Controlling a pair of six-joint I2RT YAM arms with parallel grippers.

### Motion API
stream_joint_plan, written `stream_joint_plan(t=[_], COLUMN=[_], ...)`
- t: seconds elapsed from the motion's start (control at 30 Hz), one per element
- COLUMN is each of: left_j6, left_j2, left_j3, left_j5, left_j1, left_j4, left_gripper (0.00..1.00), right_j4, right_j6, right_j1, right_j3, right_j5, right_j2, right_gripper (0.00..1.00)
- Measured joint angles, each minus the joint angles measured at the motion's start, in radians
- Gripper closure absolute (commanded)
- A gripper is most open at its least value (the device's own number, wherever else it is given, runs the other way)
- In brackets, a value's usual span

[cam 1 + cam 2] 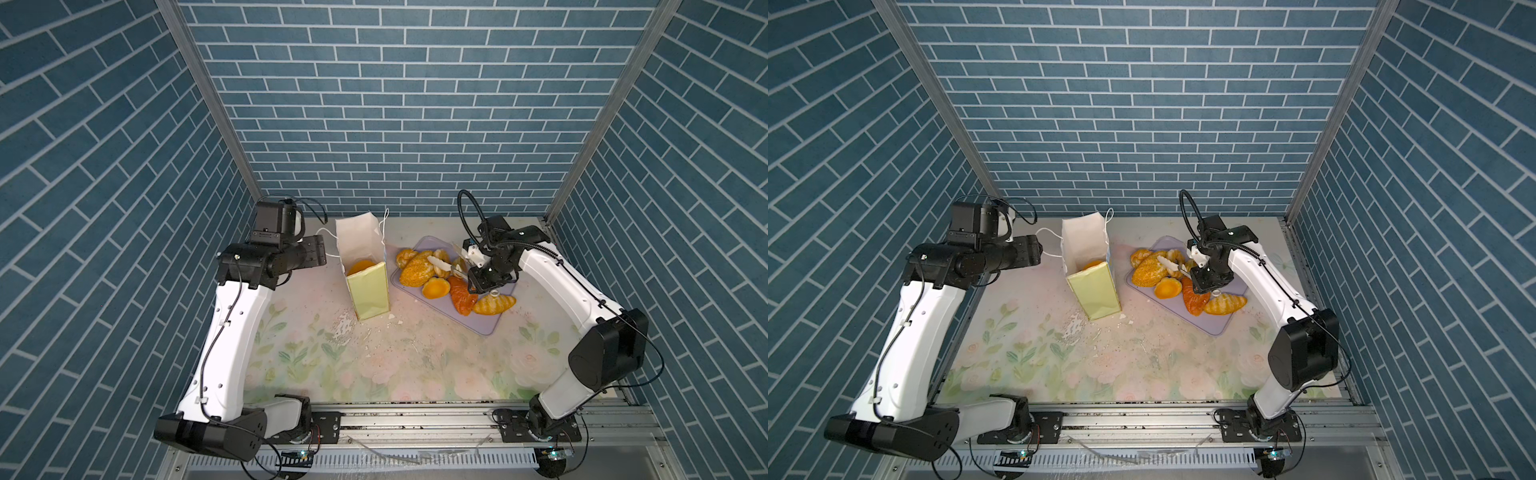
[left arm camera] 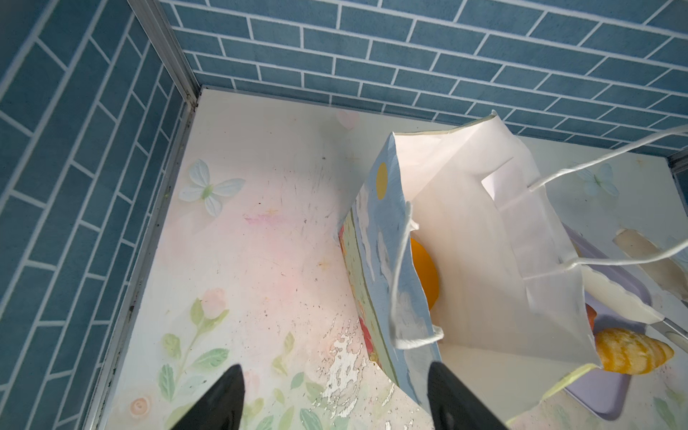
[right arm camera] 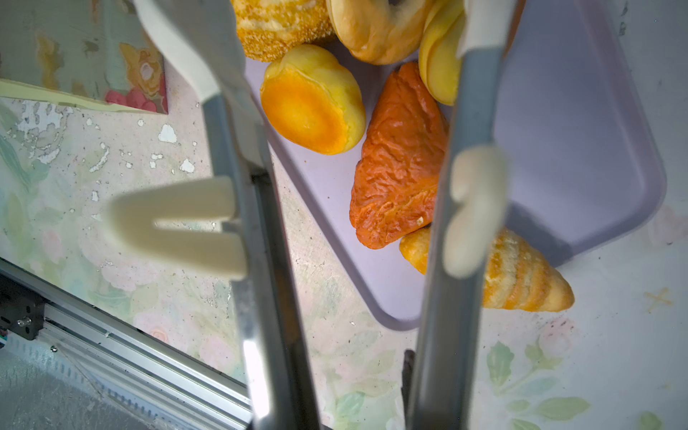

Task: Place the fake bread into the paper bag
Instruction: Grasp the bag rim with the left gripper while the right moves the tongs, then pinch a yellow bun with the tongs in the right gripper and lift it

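On the tabletop [image 1: 415, 365], the paper bag [image 1: 370, 291] stands upright, long axis vertical and mouth up, so pieces can drop in; one orange tart shell [image 1: 360, 266] already lies inside. Just beside the bag's blue side hovers the left claw [image 2: 335, 404], wide open and empty, seemingly ready to steady it. Most of the fake bread [image 1: 434, 287] is piled on the lavender tray [image 1: 486, 324] right of the bag. Above it the right claw [image 1: 473, 279] is clamped on tongs [image 3: 458, 223], whose spread tips hang over the pile and appear to grip nothing. There the seeded loaf [image 1: 415, 270] lies diagonally, one end toward the bag.
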Motion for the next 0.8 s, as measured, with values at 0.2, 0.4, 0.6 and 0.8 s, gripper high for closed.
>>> stream_joint_plan(t=[0.2, 0.4, 0.6, 0.8], left_j6=[-0.002, 0.009, 0.009, 0.008], left_j2=[-0.01, 0.001, 0.019, 0.022], left_j3=[-0.01, -0.006, -0.006, -0.006], left_j5=[0.022, 0.026, 0.031, 0.035], left_j1=[0.0, 0.0, 0.0, 0.0], left_j4=[0.048, 0.058, 0.067, 0.074], left_gripper=[0.22, 0.22, 0.22, 0.22], right_j4=[-0.013, -0.022, -0.021, -0.005], right_j6=[0.031, 0.075, 0.104, 0.126], right_j1=[-0.028, -0.04, -0.04, -0.041], right_j3=[-0.016, -0.042, -0.05, -0.051], right_j5=[0.019, 0.025, 0.035, 0.048], right_j2=[-0.001, 0.001, 0.05, 0.125], right_gripper=[0.62, 0.62, 0.63, 0.63])
